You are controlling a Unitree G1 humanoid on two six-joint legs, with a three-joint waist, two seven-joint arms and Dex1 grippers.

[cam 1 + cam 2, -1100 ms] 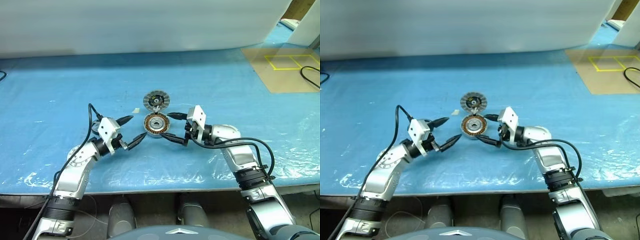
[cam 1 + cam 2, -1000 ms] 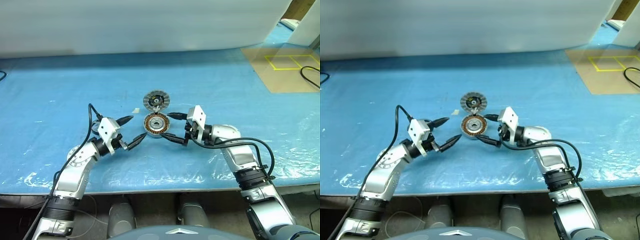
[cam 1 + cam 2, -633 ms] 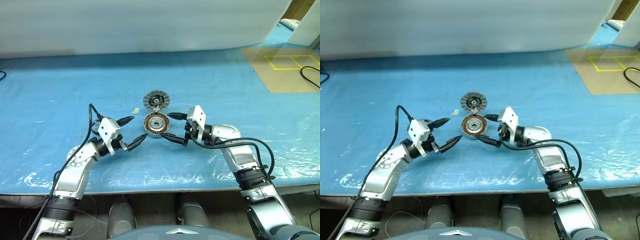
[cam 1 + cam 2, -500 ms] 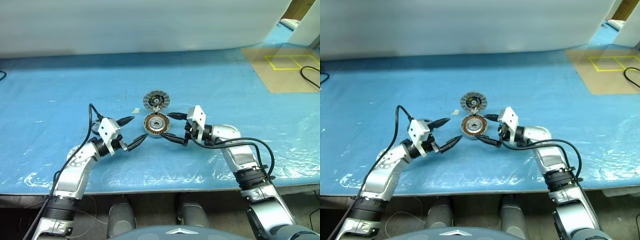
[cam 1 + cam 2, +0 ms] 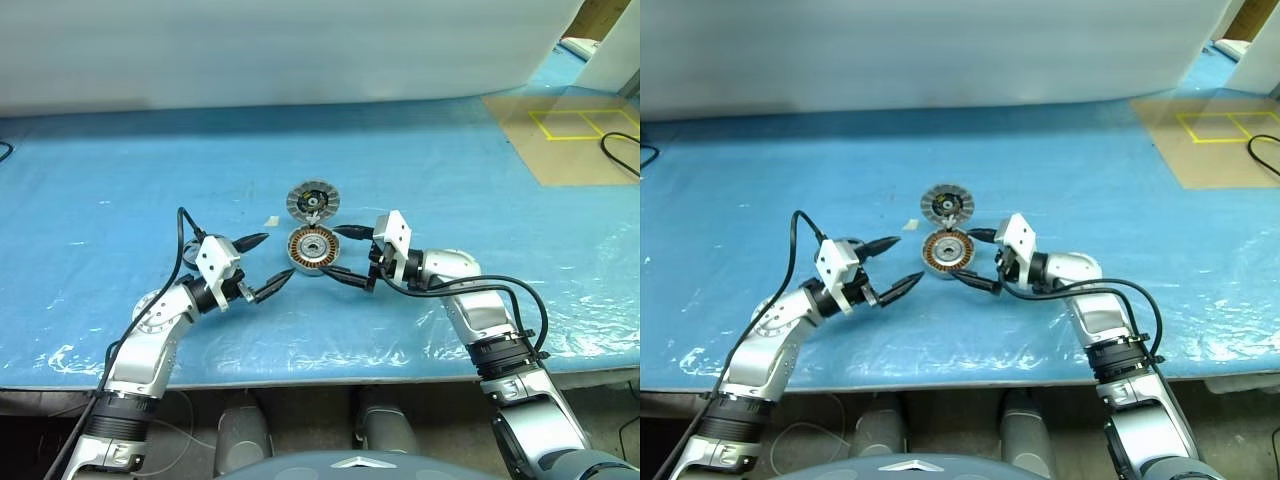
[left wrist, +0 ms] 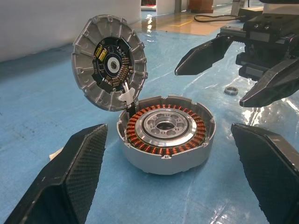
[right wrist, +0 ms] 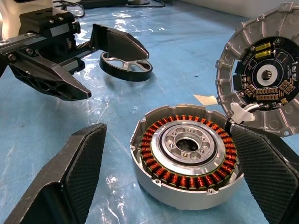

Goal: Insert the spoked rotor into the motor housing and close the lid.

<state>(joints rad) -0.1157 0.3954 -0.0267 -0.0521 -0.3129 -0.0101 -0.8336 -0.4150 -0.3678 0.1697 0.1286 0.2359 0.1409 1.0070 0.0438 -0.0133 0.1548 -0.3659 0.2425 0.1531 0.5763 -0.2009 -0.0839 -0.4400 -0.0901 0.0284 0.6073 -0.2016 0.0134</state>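
1. Blue plastic sheeting [image 5: 120, 170] covers the long table, wrinkled and glossy along the near edge; a pale wall runs behind it, and at the far right lies a tan board [image 5: 570, 140] marked with yellow squares.
2. On the left, the left gripper [image 5: 268, 264] hovers just beside the motor housing with its black fingers spread wide, holding nothing.
3. Behind that gripper, seen from the right wrist, the spoked rotor [image 7: 125, 66], a dark ring with spokes, lies flat on the sheet, apart from the housing.
4. In the middle sits the motor housing [image 5: 312, 249], copper windings ringing a silver hub, its well empty. The lid [image 5: 312, 200] stands tipped up behind it, circuit side showing, joined at the rim.
5. On the right, the right gripper [image 5: 341, 253] faces the housing from the other side, also wide and empty.
6. Judged from this, the insertion has not begun: both grippers flank the housing, and nothing is picked up.
7. The next move likely calls for the right gripper to reach in over the housing and lid.
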